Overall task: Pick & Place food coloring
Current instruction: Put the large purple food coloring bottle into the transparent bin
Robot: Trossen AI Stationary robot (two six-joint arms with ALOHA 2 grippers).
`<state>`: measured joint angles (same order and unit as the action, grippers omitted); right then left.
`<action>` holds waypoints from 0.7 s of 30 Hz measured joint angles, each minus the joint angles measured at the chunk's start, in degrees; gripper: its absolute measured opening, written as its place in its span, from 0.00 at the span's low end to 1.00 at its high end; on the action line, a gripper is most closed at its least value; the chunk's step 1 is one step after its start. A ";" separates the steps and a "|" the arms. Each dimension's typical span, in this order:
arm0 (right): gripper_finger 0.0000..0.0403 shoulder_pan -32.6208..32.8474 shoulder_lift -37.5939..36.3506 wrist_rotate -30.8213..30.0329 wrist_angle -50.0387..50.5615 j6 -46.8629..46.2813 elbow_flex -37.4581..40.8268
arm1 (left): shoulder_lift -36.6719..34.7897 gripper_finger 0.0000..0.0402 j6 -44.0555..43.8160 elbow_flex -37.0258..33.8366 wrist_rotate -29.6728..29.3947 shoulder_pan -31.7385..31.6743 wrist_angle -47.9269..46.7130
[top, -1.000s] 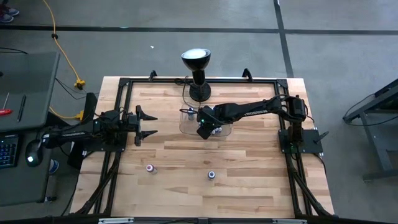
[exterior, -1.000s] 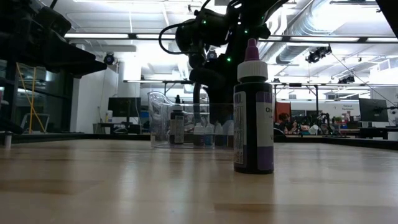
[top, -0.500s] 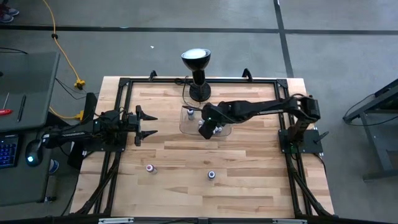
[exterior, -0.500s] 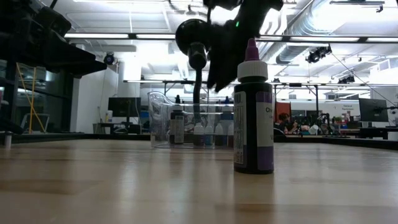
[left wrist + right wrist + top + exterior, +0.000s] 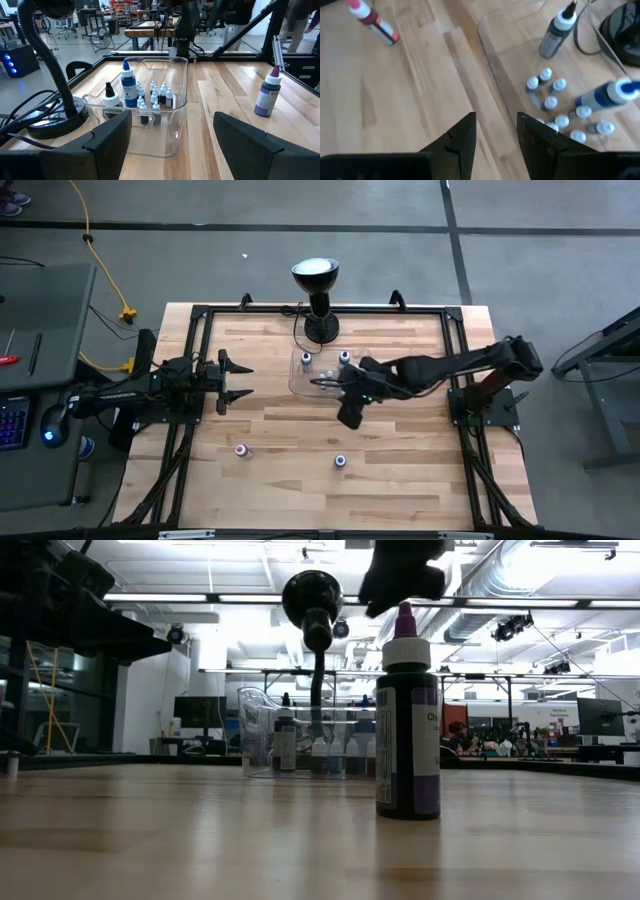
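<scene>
right gripper (image 5: 349,418): hovering just off the tray's near edge, fingers (image 5: 461,136) narrowly apart, nothing between them
food coloring (image 5: 155,96): small bottles clustered inside clear tray (image 5: 177,117)
nearby: black lamp (image 5: 316,298) behind the tray, purple bottle (image 5: 407,720) alone on table (image 5: 400,475)
left gripper (image 5: 236,381): parked at left, spread wide
hard to see: bottle labels

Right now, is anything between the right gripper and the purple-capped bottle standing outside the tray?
Nothing visible. The right gripper hangs open just outside the clear tray, and only bare table lies between it and the purple-capped bottle. The pink-capped bottle stands well aside.
</scene>
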<state>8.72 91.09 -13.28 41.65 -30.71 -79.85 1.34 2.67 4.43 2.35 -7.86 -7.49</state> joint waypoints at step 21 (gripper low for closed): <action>0.33 7.72 -5.38 12.02 7.80 -6.76 3.55 | 0.00 0.69 -0.02 0.00 0.00 -0.02 0.00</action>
<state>16.44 85.71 -1.27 49.45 -37.46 -76.31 1.34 2.66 4.43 2.35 -7.88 -7.49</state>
